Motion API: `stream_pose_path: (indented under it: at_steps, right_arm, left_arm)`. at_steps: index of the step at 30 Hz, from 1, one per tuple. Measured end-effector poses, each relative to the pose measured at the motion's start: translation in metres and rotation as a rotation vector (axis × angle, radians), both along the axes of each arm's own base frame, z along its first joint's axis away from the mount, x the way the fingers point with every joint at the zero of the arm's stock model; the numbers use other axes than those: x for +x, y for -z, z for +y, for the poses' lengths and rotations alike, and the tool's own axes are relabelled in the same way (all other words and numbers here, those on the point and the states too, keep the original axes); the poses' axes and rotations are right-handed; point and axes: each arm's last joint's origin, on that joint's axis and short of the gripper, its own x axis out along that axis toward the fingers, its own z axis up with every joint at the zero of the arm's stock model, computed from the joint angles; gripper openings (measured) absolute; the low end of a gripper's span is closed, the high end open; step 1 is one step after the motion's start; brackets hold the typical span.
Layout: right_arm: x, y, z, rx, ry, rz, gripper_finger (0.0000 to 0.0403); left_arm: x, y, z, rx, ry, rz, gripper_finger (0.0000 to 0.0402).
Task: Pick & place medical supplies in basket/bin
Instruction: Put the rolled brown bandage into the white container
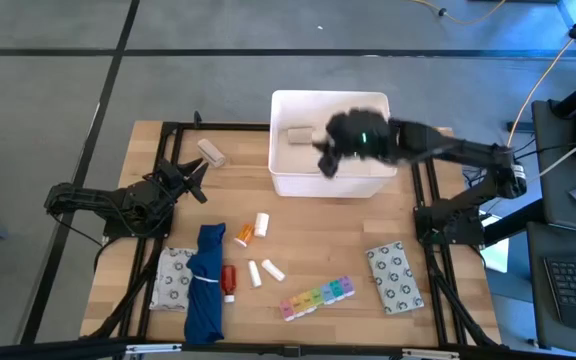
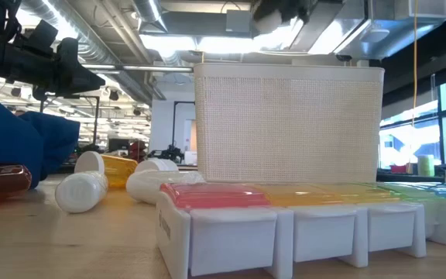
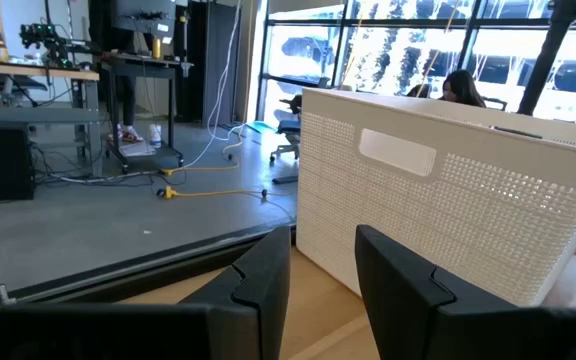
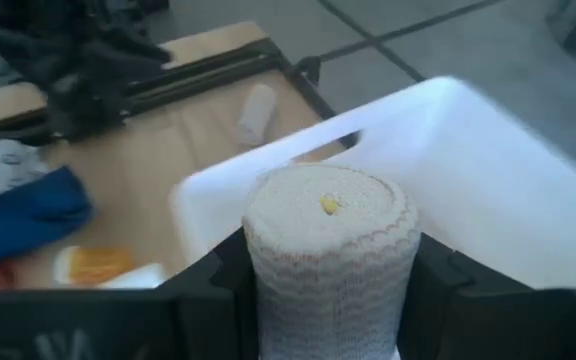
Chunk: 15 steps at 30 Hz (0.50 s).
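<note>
A: The tabletop [image 1: 318, 240] carries the bin [image 1: 378, 180] at its far edge, near the middle. The right gripper [image 1: 326, 160] hangs over the bin's near-left part with its fingers [image 4: 213, 290] clamped on a gauze roll [image 4: 330, 255]. Looks nearly done to me.

B: Nearly, but the roll stands over the bin's rim in the wrist view. Let go there and I'd guess it could clip the wall and tumble back onto the tabletop.

A: And one roll [image 1: 299, 136] already lies inside.

B: Right, a drop could bounce off it, though the tall sides should contain that.

A: The left gripper [image 1: 196, 178]?

B: Waiting near the left edge, fingers [image 3: 268, 285] slightly apart, holding nothing. Another roll [image 1: 211, 152] lies just beyond it. If it reaches now, the two arms may crowd each other by the bin.

A: The organizer [image 1: 316, 297], bottles [image 1: 251, 229] and packets [image 1: 394, 276] lie towards the near edge, still waiting.
</note>
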Motion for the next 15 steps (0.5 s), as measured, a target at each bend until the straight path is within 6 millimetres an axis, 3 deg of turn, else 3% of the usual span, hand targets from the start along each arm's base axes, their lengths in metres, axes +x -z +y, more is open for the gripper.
stream_pose_path:
  at_steps: [3,7,11,15]
  right_arm:
    - [0.004,0.014,-0.044,0.007,-0.049,0.057,0.0152]
    - [0.012,0.041,-0.085,0.013,-0.108,0.146,0.0152]
    - [0.025,0.073,-0.109,0.009,-0.173,0.271,0.0152]
    - [0.046,0.087,-0.124,-0.005,-0.251,0.405,0.0152]
  left_arm:
    - [0.000,0.000,0.000,0.000,0.000,0.000,0.0111]
    - [0.000,0.000,0.000,0.000,0.000,0.000,0.0111]
    - [0.000,0.000,0.000,0.000,0.000,0.000,0.0111]
    - [0.000,0.000,0.000,0.000,0.000,0.001,0.0111]
